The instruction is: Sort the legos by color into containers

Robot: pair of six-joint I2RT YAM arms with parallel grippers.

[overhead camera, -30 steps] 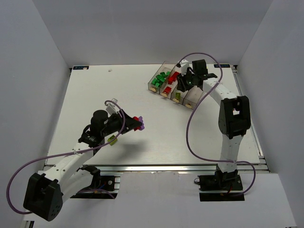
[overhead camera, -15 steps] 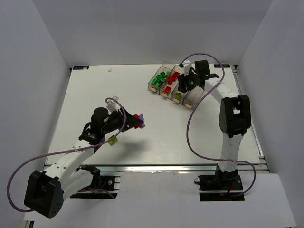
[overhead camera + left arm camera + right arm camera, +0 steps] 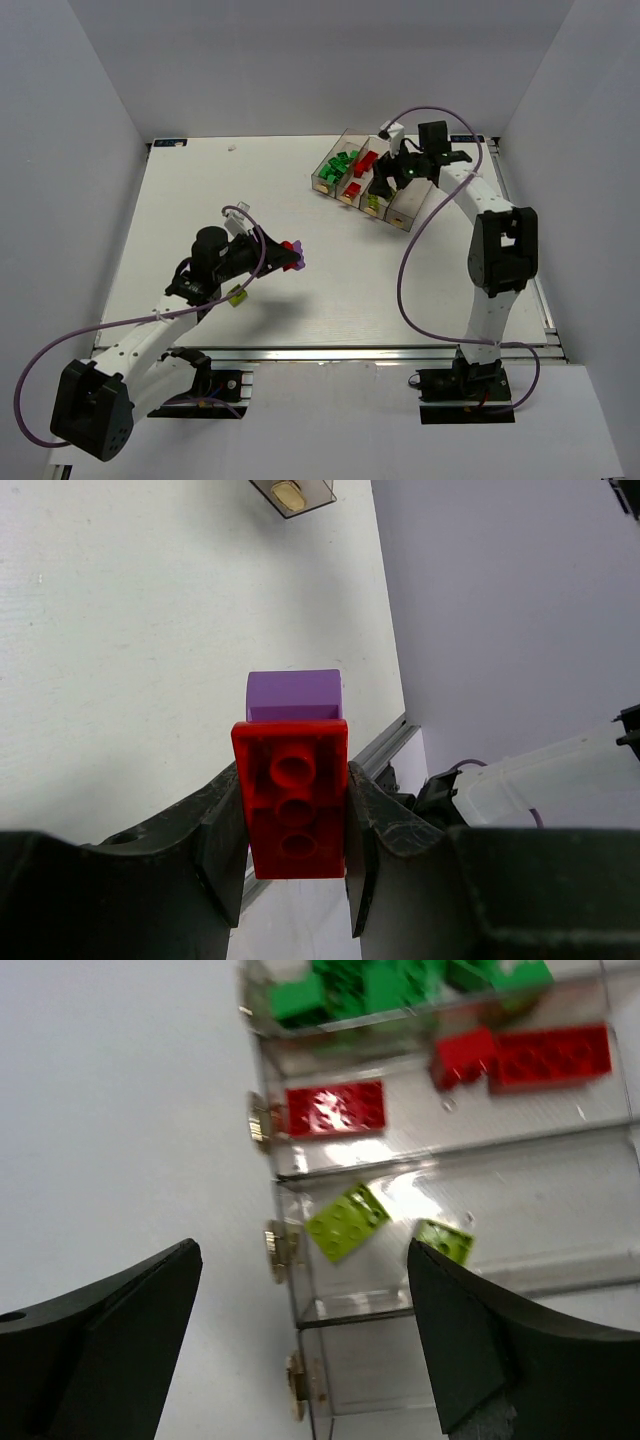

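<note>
My left gripper (image 3: 287, 256) hangs over the table's middle left, shut on a red lego (image 3: 292, 800) with a purple lego (image 3: 293, 694) stuck to its far end. A yellow-green lego (image 3: 237, 294) lies on the table beside the left arm. The containers (image 3: 405, 210) stand in a row at the back right. They hold green legos (image 3: 400, 985), red legos (image 3: 335, 1108) and two yellow-green legos (image 3: 347, 1222), one color per bin; the end bin looks empty. My right gripper (image 3: 393, 177) hovers over the yellow-green bin (image 3: 290, 1185), open, with nothing between its fingers (image 3: 450, 1320).
White walls close in the table on the left, back and right. A metal rail runs along the near edge (image 3: 330, 352). Purple cables loop off both arms, and the right one (image 3: 405, 270) hangs over the table in front of the containers.
My right gripper's jaws have spread wide open over the bins, and its wrist has shifted slightly right. The left gripper has barely moved with its red and purple legos.
</note>
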